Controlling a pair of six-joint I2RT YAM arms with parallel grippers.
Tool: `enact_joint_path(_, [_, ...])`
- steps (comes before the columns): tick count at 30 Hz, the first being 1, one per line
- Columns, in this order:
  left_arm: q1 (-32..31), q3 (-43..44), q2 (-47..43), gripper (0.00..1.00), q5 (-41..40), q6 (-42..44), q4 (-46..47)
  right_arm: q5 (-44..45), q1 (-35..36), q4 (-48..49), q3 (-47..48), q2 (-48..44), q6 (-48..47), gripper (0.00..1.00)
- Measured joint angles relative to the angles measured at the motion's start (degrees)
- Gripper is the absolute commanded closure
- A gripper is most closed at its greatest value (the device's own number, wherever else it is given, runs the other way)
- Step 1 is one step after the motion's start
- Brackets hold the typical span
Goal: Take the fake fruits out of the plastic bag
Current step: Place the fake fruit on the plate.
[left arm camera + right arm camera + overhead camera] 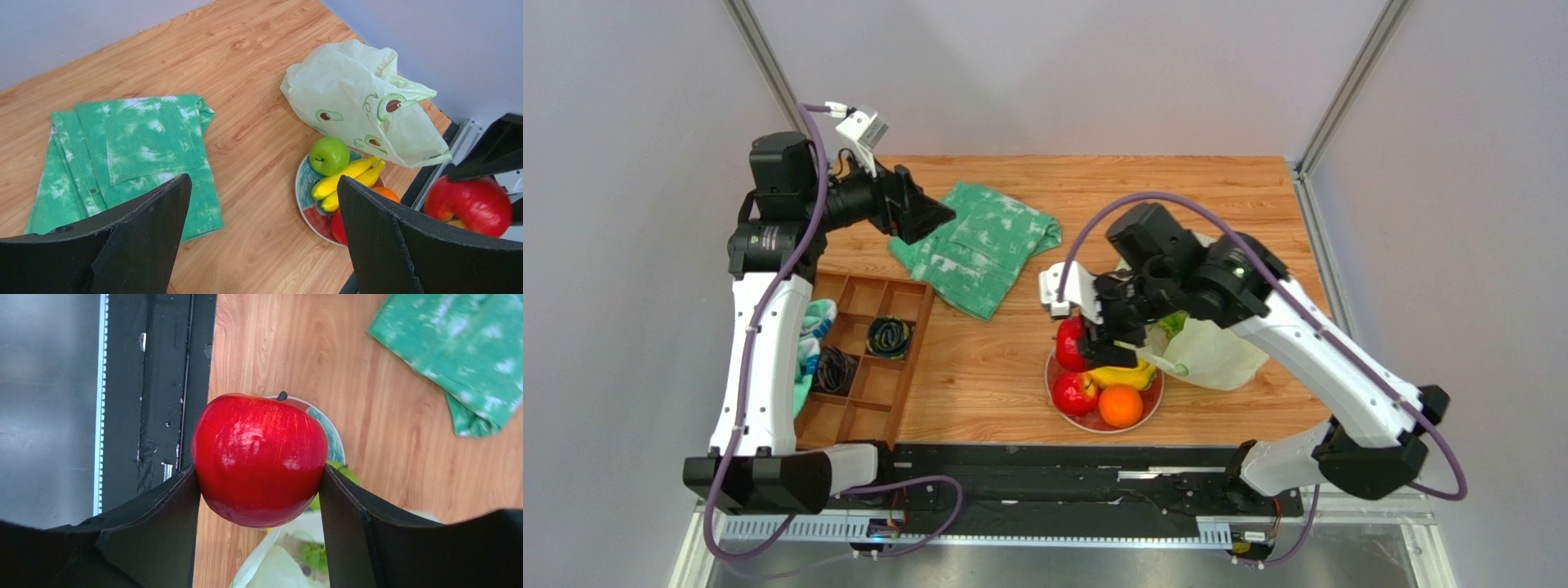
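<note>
**A:** How many fruits are out of the plastic bag (1216,358)?

**B:** Five. Four lie on the plate (302,187). From above, one red one (1074,395) sits at 8 o'clock, one orange (1120,406) at 5 and one banana bunch (1127,375) at 1, plus one green apple (328,155).

**A:** The fifth?

**B:** The second red one (260,459) is pinched between both fingers of the right gripper (260,471), over the plate's 11 o'clock rim.

**A:** And the bag?

**B:** It lies crumpled just beside the plate, at 2 o'clock.

**A:** Left gripper?

**B:** The left gripper (928,218) is raised at 10 o'clock from the one green cloth (979,245), jaws wide apart, holding nothing
</note>
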Motion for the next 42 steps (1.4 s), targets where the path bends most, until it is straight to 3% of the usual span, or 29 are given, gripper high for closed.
enact_joint_path(8, [2.03, -2.97, -5.95, 0.02, -0.44, 0.70, -1.14, 1.77, 2.73, 4.46, -4.50, 11.78, -0.31, 0.51])
enact_joint_path(19, [3.04, -5.16, -8.37, 0.02, -0.85, 2.34, -2.64, 11.98, -1.01, 5.64, -16.22, 12.70, 1.62, 0.47])
enact_joint_path(20, [3.04, -5.16, -8.35, 0.02, -0.85, 2.34, -2.64, 12.76, -1.29, 5.97, -17.07, 12.70, 1.86, 0.44])
enact_joint_path(22, [3.04, -5.16, -8.24, 0.02, -0.81, 2.32, -2.62, 14.12, -1.64, 6.51, -18.60, 12.68, 2.27, 0.19])
enact_joint_path(23, [3.04, -5.16, -8.20, 0.02, -0.81, 2.29, -2.60, 14.84, -1.75, 6.88, -19.39, 12.68, 2.51, 0.00])
enact_joint_path(29, [3.04, -5.16, -7.02, 0.02, -0.28, 2.08, -2.54, 15.67, -1.88, 7.45, -19.87, 12.07, 3.78, 0.00])
enact_joint_path(33, [2.95, -5.14, -5.01, 0.02, 1.03, 0.57, -1.46, 11.47, -1.88, 7.41, -13.38, 9.25, 4.94, 0.00])
enact_joint_path(36, [1.29, -3.74, -1.64, 0.02, 1.03, 0.15, -1.20, 9.22, -1.88, 13.38, -8.22, 3.23, 8.52, 0.00])
enact_joint_path(40, [-6.84, 1.38, 4.63, 0.01, -1.11, 2.21, -2.60, 12.13, -1.92, 23.32, -6.58, -8.52, 13.03, 0.03])
enact_joint_path(42, [-13.05, 4.17, 7.21, 0.01, -2.51, 5.14, -4.20, 15.96, -2.45, 26.86, -7.19, -12.87, 14.01, 0.12])
